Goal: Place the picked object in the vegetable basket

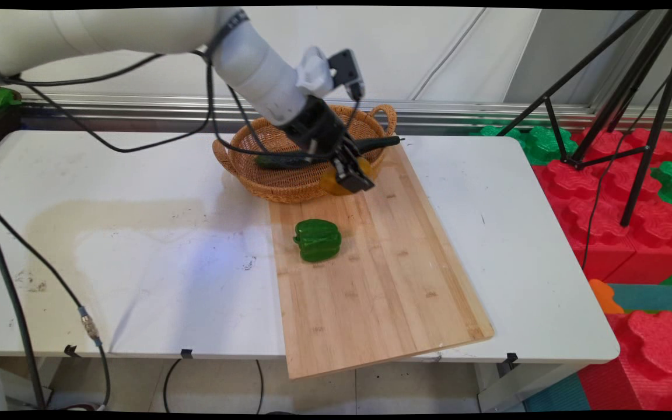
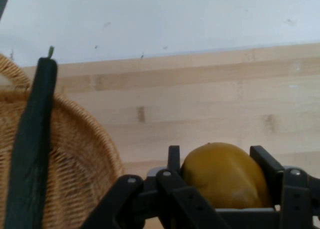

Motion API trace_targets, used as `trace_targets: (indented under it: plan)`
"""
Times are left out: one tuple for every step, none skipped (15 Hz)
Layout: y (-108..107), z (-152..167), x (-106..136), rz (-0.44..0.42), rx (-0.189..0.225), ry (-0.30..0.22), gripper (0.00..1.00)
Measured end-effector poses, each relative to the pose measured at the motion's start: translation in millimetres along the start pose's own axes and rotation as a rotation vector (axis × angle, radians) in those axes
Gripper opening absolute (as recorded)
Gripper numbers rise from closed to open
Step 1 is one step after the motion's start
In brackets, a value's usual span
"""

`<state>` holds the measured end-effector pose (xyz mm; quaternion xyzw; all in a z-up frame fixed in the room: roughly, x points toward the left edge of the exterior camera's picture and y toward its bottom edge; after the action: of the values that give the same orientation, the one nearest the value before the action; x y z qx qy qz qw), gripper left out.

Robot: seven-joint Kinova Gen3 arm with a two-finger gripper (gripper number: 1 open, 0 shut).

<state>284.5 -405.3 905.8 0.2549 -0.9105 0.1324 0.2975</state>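
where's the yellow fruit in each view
Main view: the yellow fruit sits between the fingers of the gripper, at the basket's near rim, over the board's far end.
Hand view: lower right, between the two fingers.
Shared landmark: the wicker basket.

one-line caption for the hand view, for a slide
Gripper shut on a yellow fruit above the wooden board, wicker basket and dark cucumber alongside.

No words, numbers or signs can be read on anything here.
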Motion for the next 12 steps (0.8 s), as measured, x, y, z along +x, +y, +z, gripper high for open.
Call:
trace_targets:
  plan:
    - [-3.3,-8.0,-3.9,0.002,0.002,0.002,0.0]
    - [-7.5,-17.1,-8.8,0.002,0.005,0.004,0.0]
    - [-10.8,-23.1,-12.3,0.001,0.008,0.004,0.0]
    - [-14.8,-29.6,-16.3,-0.002,0.011,0.005,0.0]
    - [-17.7,-33.7,-19.2,-0.005,0.015,0.005,0.0]
    - [-22.1,-39.1,-23.4,-0.009,0.02,0.004,0.0]
    - [-27.7,-44.6,-28.9,-0.015,0.027,0.002,0.0]
    - [-31.8,-47.9,-32.6,-0.019,0.033,-0.001,0.0]
    - [-36.3,-50.3,-36.3,-0.02,0.039,-0.005,0.0]
    - [-40.8,-52.0,-40.3,-0.022,0.046,-0.01,0.0]
    - [-45.9,-52.4,-44.3,-0.024,0.053,-0.016,0.0]
    - [-53.1,-52.1,-49.8,-0.028,0.062,-0.024,0.0]
